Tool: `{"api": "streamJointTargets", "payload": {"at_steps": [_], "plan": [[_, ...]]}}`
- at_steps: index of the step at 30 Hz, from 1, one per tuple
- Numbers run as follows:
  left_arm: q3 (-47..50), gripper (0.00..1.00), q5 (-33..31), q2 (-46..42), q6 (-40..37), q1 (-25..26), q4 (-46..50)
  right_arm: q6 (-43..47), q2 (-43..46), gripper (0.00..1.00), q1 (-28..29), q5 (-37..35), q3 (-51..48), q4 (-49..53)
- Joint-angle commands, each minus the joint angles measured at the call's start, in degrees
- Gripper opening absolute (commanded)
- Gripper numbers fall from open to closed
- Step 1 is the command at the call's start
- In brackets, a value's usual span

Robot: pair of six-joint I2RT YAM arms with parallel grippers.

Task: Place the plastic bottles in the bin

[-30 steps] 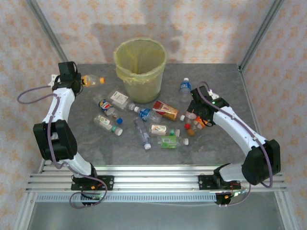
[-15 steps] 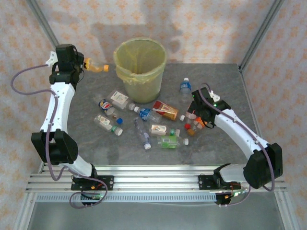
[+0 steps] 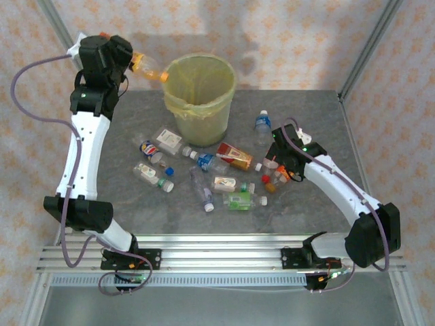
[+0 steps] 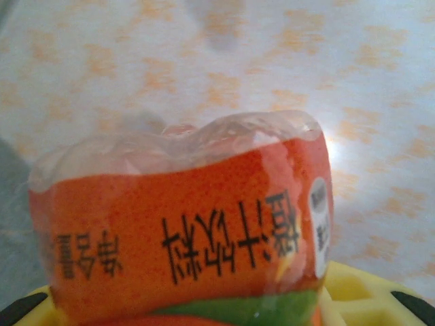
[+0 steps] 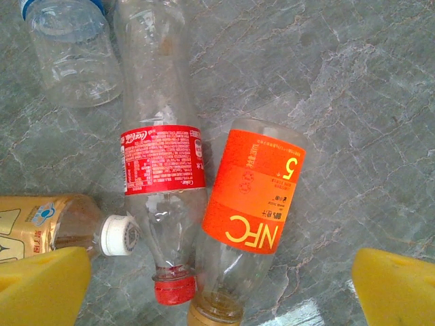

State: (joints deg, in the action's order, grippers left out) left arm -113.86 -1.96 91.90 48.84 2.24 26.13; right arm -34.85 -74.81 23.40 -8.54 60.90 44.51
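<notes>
Bottles [image 3: 234, 156] close, perhaps touching, beside bin [image 3: 201, 119]

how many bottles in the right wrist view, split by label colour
red-label bottle: 1
orange-label bottle: 1
gold-label bottle: 1
clear bottle with no label showing: 1
total: 4

The left gripper [image 3: 128, 60] has lifted the orange-labelled bottle [image 3: 149, 66] off the table [image 3: 319, 115], up beside the bin [image 3: 204, 115].
</notes>
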Motion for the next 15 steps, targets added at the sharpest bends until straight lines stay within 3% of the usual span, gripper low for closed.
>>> {"api": "streamJointTargets", "payload": {"at_steps": [1,15], "plan": [[-5.2,0.25,-1.28,2.91,-7.17,3.32,-0.68,0.28,1.46,0.99,-0.46,-0.85,-0.7,-0.08],[-28.4,0.22,4.16,21.05,-23.83,14.13,-0.59,0.21,2.9,0.99,-0.46,-1.29,-1.09,0.2]]}}
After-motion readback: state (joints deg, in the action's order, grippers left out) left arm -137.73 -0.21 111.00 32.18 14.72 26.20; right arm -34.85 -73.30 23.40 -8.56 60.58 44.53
